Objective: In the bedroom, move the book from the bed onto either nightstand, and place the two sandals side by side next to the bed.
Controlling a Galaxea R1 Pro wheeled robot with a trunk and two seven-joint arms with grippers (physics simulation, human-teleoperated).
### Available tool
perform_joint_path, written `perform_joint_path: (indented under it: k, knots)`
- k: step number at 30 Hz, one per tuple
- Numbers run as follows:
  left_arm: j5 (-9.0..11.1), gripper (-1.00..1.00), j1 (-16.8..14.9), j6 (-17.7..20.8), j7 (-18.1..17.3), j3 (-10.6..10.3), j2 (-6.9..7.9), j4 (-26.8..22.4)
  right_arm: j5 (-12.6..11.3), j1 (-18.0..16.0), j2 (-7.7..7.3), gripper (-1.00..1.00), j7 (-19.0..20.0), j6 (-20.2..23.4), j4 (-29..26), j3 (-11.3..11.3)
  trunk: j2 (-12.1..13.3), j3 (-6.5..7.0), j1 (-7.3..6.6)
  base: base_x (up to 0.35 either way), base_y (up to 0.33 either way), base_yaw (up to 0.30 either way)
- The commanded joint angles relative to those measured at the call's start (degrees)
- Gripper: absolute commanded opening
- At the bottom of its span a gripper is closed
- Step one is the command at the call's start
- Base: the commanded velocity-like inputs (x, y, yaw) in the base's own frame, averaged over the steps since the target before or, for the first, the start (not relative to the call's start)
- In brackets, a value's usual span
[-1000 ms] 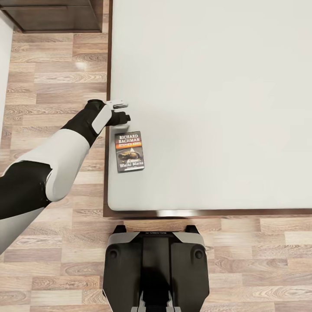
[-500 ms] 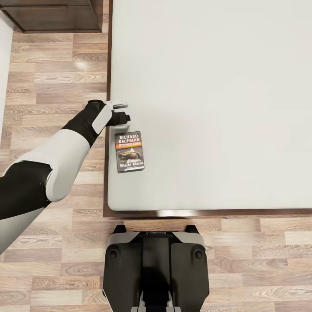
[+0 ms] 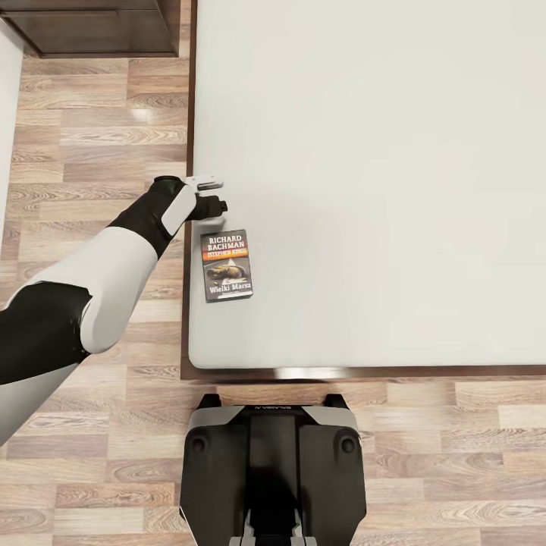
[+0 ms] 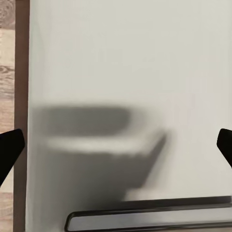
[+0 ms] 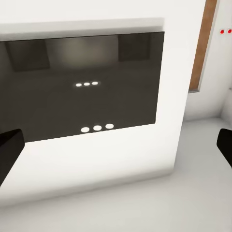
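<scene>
Nothing has shifted since the earlier frames: the left gripper (image 3: 214, 193) hovers, jaws spread wide and empty, just beyond the book (image 3: 226, 265) lying flat near the bed (image 3: 379, 189) corner, a thin, light, stiff paperback best pinched across its overhang-free edge after sliding.

Under me lies mixed-tone wood plank floor (image 3: 91, 136); a white wall (image 5: 96, 164) carries a glossy dark panel (image 5: 82, 87).
</scene>
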Motion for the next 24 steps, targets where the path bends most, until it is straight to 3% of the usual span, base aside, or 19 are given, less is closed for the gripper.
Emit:
perform_joint_path:
  k: [1, 24]
  knots:
    - [0.61, 1.0, 0.0, 0.18, 0.47, -0.42, 0.04, -0.07, -0.18, 0.03, 0.01, 1.0, -0.17, 0.17, -0.07, -0.01, -0.06, -0.03, 0.03, 0.0, 0.0, 0.0]
    - [0.63, 1.0, -0.03, 0.12, 2.16, -0.42, -0.09, -0.1, -0.18, 0.03, 0.02, 1.0, -0.33, 0.18, -0.07, -0.01, -0.06, -0.03, 0.03, 0.0, 0.0, 0.0]
